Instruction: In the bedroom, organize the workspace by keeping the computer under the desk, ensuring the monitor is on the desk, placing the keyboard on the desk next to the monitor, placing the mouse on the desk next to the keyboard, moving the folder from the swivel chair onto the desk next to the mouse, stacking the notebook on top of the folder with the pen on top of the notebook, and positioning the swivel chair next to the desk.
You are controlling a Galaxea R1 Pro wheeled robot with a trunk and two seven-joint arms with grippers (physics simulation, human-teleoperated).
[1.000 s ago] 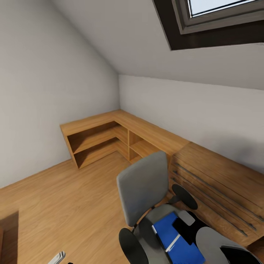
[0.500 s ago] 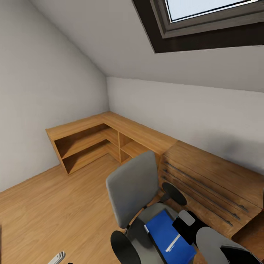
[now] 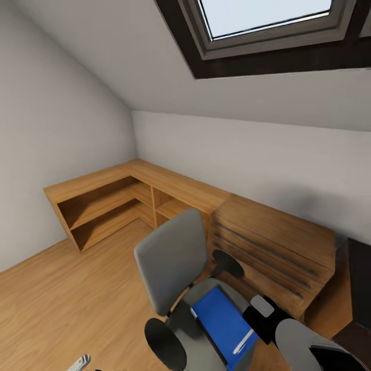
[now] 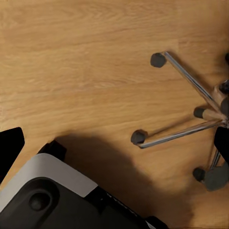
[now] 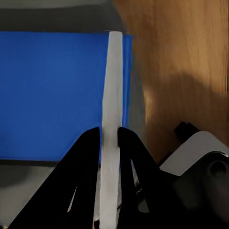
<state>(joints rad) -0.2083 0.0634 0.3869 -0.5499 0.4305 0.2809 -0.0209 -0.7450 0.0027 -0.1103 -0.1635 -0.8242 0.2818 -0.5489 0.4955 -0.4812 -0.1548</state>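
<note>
The chair (image 3: 178,268) has a grey upholstered back and seat, rounded black armrests and, in the left wrist view, thin chrome legs (image 4: 183,109) ending in black castors. On its seat lies the flat, bright blue folder (image 3: 219,322). The right gripper (image 5: 109,143) has its two black fingers pressed against a thin white pen (image 5: 112,119), held above the folder. Light-wood corner shelves (image 3: 108,198) and a drawer chest (image 3: 268,247) line the wall. The left gripper's state cannot be told.
</note>
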